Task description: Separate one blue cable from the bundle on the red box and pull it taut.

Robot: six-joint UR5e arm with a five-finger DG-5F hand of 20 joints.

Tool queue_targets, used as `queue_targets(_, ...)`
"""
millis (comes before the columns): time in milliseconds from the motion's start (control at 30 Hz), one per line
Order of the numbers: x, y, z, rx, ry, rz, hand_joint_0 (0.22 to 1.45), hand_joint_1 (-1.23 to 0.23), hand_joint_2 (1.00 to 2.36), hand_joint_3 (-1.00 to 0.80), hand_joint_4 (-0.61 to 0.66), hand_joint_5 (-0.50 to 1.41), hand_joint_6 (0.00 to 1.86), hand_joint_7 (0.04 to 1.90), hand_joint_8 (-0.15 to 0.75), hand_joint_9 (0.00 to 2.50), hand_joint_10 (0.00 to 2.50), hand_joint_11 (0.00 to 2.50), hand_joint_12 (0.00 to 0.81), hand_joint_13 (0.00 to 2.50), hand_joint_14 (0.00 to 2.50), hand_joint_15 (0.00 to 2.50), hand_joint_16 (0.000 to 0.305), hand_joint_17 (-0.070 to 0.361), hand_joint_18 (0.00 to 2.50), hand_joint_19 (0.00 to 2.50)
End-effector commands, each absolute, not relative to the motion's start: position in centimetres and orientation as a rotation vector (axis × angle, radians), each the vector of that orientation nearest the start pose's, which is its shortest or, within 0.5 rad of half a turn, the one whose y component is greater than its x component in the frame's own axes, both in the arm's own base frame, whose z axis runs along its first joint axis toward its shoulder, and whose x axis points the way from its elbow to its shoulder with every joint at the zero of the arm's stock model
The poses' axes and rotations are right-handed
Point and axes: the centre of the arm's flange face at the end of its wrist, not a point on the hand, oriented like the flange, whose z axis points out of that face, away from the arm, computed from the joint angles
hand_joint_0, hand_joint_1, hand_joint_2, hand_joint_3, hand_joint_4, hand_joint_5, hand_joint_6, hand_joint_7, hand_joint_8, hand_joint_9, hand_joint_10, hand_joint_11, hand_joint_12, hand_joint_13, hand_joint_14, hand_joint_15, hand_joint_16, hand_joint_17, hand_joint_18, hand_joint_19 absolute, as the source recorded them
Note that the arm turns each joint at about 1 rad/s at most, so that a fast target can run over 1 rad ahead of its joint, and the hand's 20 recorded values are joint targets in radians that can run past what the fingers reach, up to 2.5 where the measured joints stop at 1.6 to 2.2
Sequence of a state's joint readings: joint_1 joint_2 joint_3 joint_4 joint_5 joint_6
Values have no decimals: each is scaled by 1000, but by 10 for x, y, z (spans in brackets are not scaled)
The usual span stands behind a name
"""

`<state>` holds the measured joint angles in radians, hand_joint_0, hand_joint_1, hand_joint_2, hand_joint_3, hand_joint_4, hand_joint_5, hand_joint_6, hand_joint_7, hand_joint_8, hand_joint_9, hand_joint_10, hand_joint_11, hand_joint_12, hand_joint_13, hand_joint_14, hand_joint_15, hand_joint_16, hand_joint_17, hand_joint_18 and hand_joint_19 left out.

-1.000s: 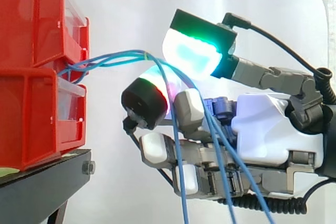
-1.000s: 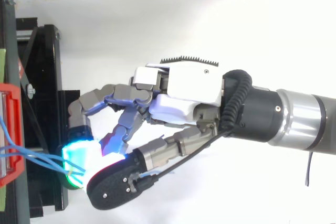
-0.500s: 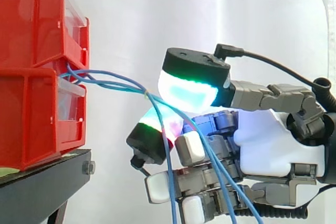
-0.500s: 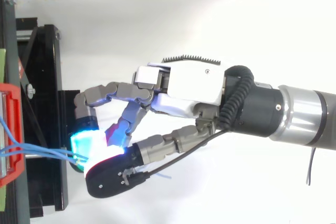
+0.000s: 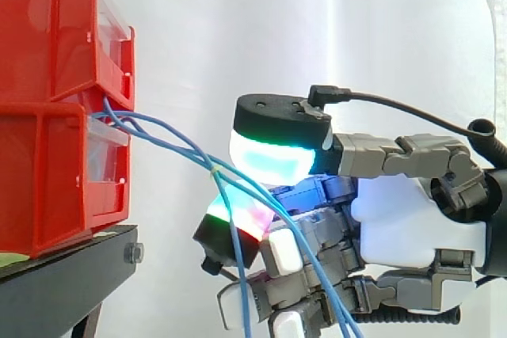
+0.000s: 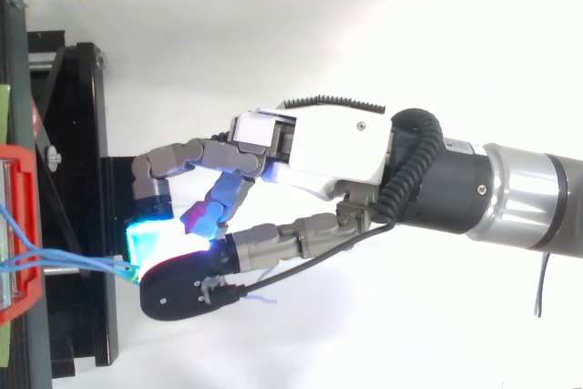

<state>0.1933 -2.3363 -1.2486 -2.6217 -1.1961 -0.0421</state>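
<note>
one white curtain [image 5: 238, 29] hangs behind everything. two red plastic bins [image 5: 47, 172] are stacked one on the other on one black stand [image 5: 63, 282]. in the side view the lower bin's front sits at the stand's right edge. one robot hand [image 5: 412, 227] reaches in from the right, well off the stand's edge, fingers curled. one bundle of thin blue cables [image 5: 166, 142], about three strands, leaves the bins' front where the upper meets the lower and slopes down to the right. it passes between a cyan-green glowing pad [image 5: 269, 156] above and a red-green pad [image 5: 238, 215] below, which pinch it. past the pads the strands hang down across the fingers. one small yellow tie [image 5: 214, 169] rings the bundle just left of the pads.
</note>
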Motion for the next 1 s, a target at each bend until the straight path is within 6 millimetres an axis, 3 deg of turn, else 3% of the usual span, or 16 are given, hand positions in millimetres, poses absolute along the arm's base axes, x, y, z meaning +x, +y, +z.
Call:
queue_targets(0,768,-23,207,1224,1035,1088,542,-636,1015,-266,221,-9,509,1548,367,1219,14,511,409,877,11,349,48,108,897,490)
queue_targets(200,768,-23,209,1223,1033,1090,500,-666,1000,-492,205,-17,561,1461,378,1230,15,532,417,893,11,353,49,110,919,475)
queue_targets(433,768,-23,209,1224,1031,1092,522,-771,1000,-497,180,-45,683,1343,385,1237,17,561,411,905,12,358,47,106,932,471)
queue_targets(500,768,-23,209,1224,1031,1092,569,-797,1009,-385,176,-60,739,1296,378,1228,16,582,397,901,12,361,45,100,918,474)
queue_targets(633,768,-23,209,1224,1031,1092,551,-788,1019,-216,145,-64,766,1242,377,1233,16,575,399,907,12,361,45,102,924,479)
queue_targets(967,767,-23,208,1225,1035,1092,543,-719,1013,-73,125,-26,688,1294,386,1283,10,406,443,925,8,268,56,127,1022,372)
